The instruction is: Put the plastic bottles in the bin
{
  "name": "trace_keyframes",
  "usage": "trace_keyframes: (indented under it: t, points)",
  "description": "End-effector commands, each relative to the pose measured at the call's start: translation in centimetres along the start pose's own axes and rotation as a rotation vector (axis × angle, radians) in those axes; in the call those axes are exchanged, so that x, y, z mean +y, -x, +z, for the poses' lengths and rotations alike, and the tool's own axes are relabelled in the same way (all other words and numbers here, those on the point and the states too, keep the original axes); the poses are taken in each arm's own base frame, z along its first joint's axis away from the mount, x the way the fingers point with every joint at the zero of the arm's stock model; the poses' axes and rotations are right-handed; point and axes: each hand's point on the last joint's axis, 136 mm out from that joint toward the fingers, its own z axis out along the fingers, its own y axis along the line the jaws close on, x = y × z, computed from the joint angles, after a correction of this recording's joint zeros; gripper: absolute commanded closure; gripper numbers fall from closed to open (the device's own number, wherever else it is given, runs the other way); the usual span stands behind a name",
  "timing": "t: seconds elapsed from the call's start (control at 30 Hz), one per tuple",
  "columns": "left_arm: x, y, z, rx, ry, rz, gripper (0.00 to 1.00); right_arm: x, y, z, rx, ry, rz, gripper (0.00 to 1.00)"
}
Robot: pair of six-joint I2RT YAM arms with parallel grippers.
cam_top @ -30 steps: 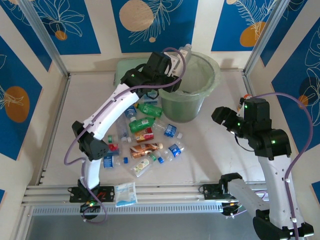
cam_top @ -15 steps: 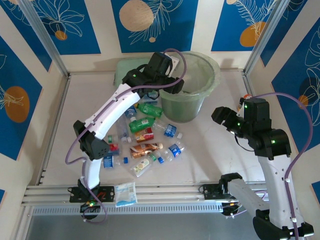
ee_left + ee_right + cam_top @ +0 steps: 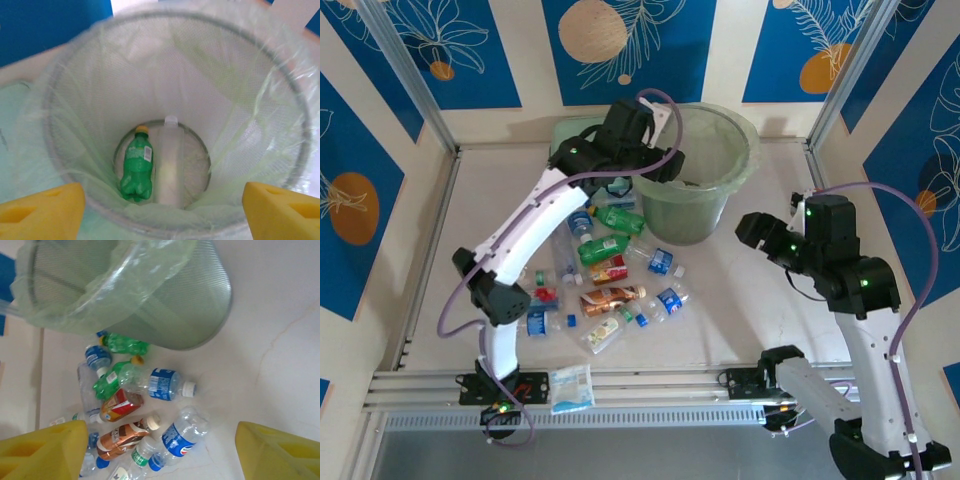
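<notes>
Plastic bottles, overhead: a loose heap of plastic bottles (image 3: 610, 272) lies on the counter (image 3: 760, 300) just left of the bin's foot, green, blue-labelled and red-orange-labelled ones mixed together
Bin, overhead: the round pale green bin (image 3: 692, 212) stands at the back of the counter, a clear liner folded over its rim
Left claw, overhead: the left claw (image 3: 658, 118) hangs above the bin's left rim, its white arm arching over the heap
Right claw, overhead: the right claw (image 3: 748, 228) is poised in the air to the right of the bin, well apart from the heap
Counter edges, overhead: a flat pale green box (image 3: 565, 135) sits behind the left arm; a white-blue packet (image 3: 572, 388) lies at the near edge by that arm's base
Bin, left wrist: seen from straight above, the lined bin holds a green bottle (image 3: 136, 167) with a yellow cap and, just beside it, a clear bottle (image 3: 169, 165), both lying on the bottom
Left claw, left wrist: yellow fingers (image 3: 42, 210) stand wide apart with nothing between them, open and empty
Bottles, right wrist: near the bin's foot lie a blue-labelled bottle (image 3: 167, 384) with a white cap, a red-labelled bottle (image 3: 120, 407) and a brown-orange bottle (image 3: 125, 436), with green ones closer to the bin
Right claw, right wrist: yellow fingers (image 3: 45, 452) spread wide, open, gripping nothing
</notes>
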Motion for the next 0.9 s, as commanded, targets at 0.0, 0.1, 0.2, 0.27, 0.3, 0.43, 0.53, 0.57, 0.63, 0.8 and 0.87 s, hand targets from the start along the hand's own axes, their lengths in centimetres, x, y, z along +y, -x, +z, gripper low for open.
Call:
trace_keyframes:
  t: [0.0, 0.1, 0.2, 0.27, 0.3, 0.43, 0.53, 0.57, 0.63, 0.8, 0.87]
  points:
    - [1.2, 3.9, -7.0, -0.166, 0.022, -0.028, 0.16, 2.6, -0.6, 0.0, 0.022, 0.099, -0.083, 0.22]
    - [2.5, 4.2, -10.6, -0.233, 0.064, -0.06, 0.14, 4.8, -1.5, 0.4, 0.057, 0.159, -0.159, 0.22]
    - [5.0, 2.5, -13.2, -0.236, 0.152, -0.105, 0.13, 6.9, -3.0, 0.9, 0.087, 0.188, -0.27, 0.22]
    - [7.1, 0.2, -14.3, -0.206, 0.215, -0.157, 0.13, 8.2, -4.1, 1.5, 0.11, 0.195, -0.339, 0.22]
    - [8.3, -1.3, -14.8, -0.183, 0.245, -0.189, 0.13, 8.7, -4.7, 1.9, 0.126, 0.195, -0.369, 0.22]
    - [13.2, -9.1, -15.6, -0.035, 0.386, -0.356, 0.13, 10.1, -6.6, 3.8, 0.177, 0.178, -0.436, 0.22]
    - [16.1, -16.1, -16.1, 0.091, 0.498, -0.536, 0.15, 10.9, -7.4, 4.9, 0.2, 0.19, -0.445, 0.22]
    - [16.6, -18.0, -16.2, 0.123, 0.519, -0.585, 0.15, 11.1, -7.6, 5.1, 0.204, 0.197, -0.444, 0.22]
    - [17.6, -21.8, -16.3, 0.18, 0.57, -0.69, 0.15, 11.4, -7.8, 5.6, 0.213, 0.207, -0.44, 0.21]
    - [19.6, -27.8, -15.7, 0.223, 0.613, -0.907, 0.15, 11.6, -8.6, 6.2, 0.237, 0.21, -0.441, 0.21]
    - [20.3, -29.4, -15.4, 0.25, 0.636, -0.948, 0.16, 11.5, -8.9, 6.3, 0.246, 0.204, -0.44, 0.21]
